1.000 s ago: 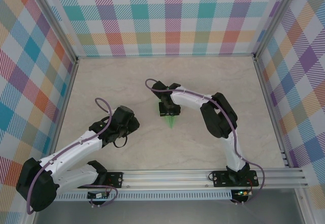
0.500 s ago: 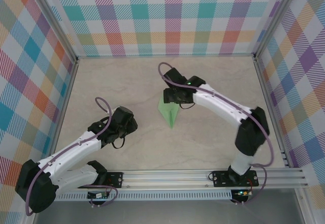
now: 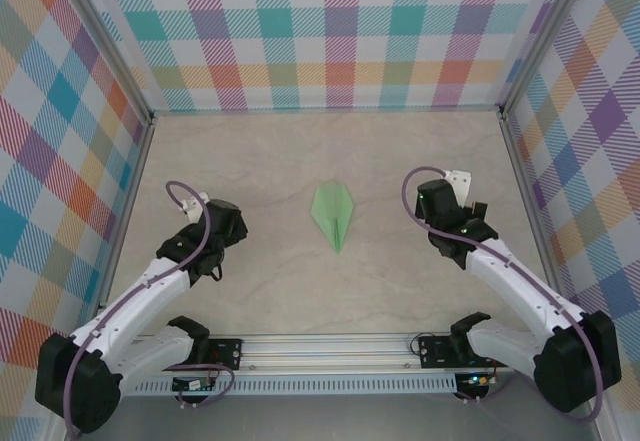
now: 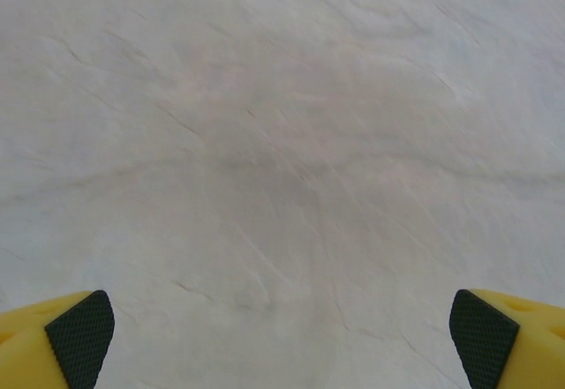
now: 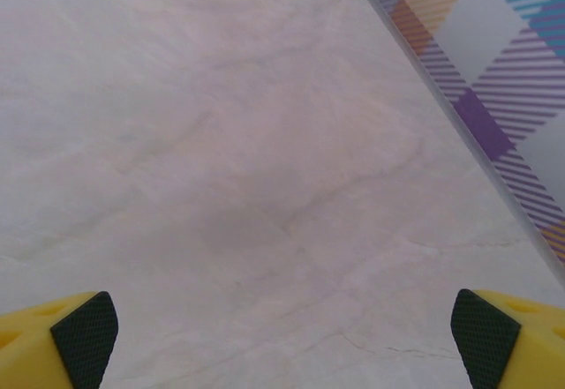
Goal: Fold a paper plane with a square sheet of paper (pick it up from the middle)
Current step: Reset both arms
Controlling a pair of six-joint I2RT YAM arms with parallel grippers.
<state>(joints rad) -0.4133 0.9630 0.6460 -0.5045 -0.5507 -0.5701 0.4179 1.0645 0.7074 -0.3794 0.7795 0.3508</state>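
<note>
Paper plane (image 3: 333, 214) lies flat on the table (image 3: 260, 151), about mid-table in your top view. It is a pale green dart with its narrow point aimed at the near edge and its broader tail toward the far wall. A crease runs down its length. It lies free between the two arms, well apart from each.

Left gripper (image 4: 282, 340): in your left wrist view the fingers are spread wide. The black textured pads (image 4: 81, 336) on yellow tips sit at the two lower corners, with bare marbled tabletop between them. From above, you find this arm off to the left of the plane, nearer the left plaid wall (image 3: 60, 161).

Right gripper (image 5: 284, 340): the fingers are likewise spread wide, with the pads (image 5: 484, 340) at the lower corners and only tabletop between. Past them you see the foot of the right plaid wall (image 5: 494, 71), its metal edge strip running diagonally across the upper right. From above, this arm stands to the right of the plane, toward that wall.

Both arm bases sit on the metal rail (image 3: 340, 346) at the near edge.
</note>
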